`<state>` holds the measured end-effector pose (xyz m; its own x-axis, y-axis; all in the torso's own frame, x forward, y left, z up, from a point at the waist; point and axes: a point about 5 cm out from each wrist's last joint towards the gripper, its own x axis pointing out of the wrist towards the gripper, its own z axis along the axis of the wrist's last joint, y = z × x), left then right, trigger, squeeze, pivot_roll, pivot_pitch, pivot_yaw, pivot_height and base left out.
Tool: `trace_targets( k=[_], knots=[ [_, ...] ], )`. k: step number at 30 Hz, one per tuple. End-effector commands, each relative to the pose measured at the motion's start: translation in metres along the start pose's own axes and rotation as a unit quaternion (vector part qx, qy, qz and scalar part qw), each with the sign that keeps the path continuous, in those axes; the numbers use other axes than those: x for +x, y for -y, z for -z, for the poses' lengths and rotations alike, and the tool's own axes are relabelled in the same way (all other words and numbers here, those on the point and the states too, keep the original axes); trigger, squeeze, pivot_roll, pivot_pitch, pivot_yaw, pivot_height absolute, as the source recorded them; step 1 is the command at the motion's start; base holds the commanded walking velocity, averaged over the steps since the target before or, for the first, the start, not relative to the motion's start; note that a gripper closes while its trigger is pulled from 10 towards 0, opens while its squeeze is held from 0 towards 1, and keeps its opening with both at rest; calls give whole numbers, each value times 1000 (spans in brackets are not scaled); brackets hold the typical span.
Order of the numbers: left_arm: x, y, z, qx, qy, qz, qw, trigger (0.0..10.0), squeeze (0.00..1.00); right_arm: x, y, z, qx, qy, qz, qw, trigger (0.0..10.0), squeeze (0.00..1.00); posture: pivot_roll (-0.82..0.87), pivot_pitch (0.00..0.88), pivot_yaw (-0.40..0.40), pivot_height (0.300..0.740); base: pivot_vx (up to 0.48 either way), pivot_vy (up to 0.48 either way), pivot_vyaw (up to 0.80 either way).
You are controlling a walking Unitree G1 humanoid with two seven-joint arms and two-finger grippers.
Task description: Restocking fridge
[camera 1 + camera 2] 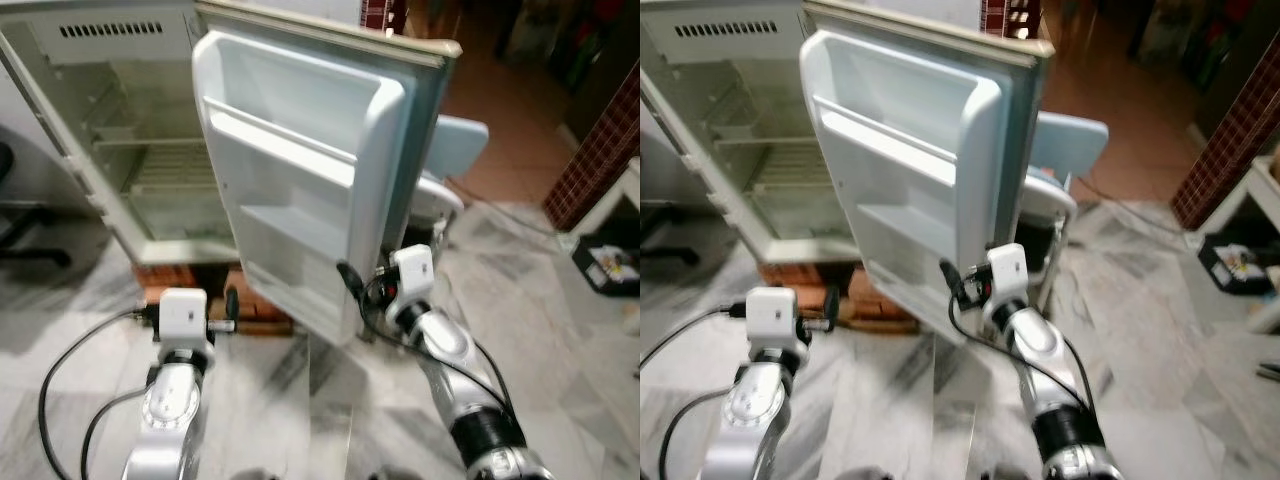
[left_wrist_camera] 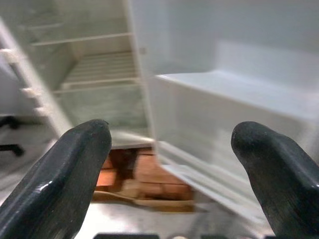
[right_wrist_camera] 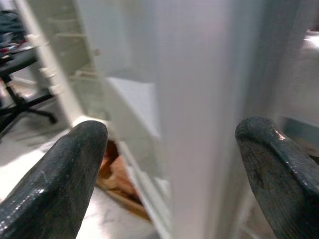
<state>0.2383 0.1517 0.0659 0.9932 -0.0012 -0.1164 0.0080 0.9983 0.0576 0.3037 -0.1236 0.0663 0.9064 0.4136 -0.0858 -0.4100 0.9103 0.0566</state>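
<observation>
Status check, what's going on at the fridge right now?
Both grippers open: left low before the fridge, right at the door edge. Door open, shelves bare. Chair behind the door.

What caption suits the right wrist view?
Open right gripper straddling the free edge of the open fridge door.

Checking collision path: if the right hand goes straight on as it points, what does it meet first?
Most likely the door's outer edge: the open right hand straddles it, fingers either side. Depth is unclear.
</observation>
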Motion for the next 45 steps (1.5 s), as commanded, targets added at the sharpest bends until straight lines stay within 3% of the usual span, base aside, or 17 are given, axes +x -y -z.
trace_targets(
  k=[1, 22, 45],
  knots=[
    [-1, -8, -2, 5, 5, -15, 1000, 10000, 0, 4, -5, -2, 1, 4, -9, 1000, 10000, 0, -9, 39, 34, 740, 0, 0, 0],
    [0, -7, -3, 8, 18, -6, 1000, 10000, 0, 4, 8, -7, -16, 16, 52, 998, 10000, 0, -11, 27, 34, 740, 0, 0, 0],
    [-4, -4, 1, 9, 8, 6, 1000, 10000, 0, 0, 17, -10, -22, 28, 80, 996, 10000, 0, -13, 35, 40, 740, 279, 0, 0]
  ],
)
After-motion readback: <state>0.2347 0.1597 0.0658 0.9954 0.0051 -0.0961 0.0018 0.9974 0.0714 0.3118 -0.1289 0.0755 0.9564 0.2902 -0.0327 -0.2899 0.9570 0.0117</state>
